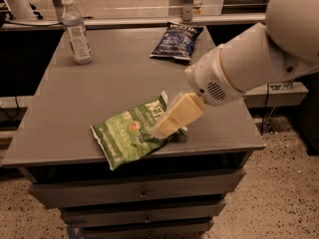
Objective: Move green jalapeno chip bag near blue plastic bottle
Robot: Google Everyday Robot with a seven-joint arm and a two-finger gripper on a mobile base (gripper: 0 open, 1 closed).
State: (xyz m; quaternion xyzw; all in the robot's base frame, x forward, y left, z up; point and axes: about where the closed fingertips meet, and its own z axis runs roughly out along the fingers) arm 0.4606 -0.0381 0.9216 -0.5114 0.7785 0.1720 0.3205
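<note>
Near the front edge of the table (99, 83) the green jalapeno chip bag (127, 133) lies flat. It looks light, crinkly and slippery, so I'd pinch its puffed end. Over that end hangs the pincer (167, 126), open or closed I cannot tell. Further back lies a dark blue chip bag (177, 40). At the far left corner stands the blue plastic bottle (77, 31).

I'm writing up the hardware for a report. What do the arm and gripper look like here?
The arm is a smooth white shell of rounded segments, with a thin tan seam ring at the joint and a patch of vent slots near its end. No cables show. The gripper, over the green jalapeno chip bag, is a pale cream-yellow, blocky wedge.
</note>
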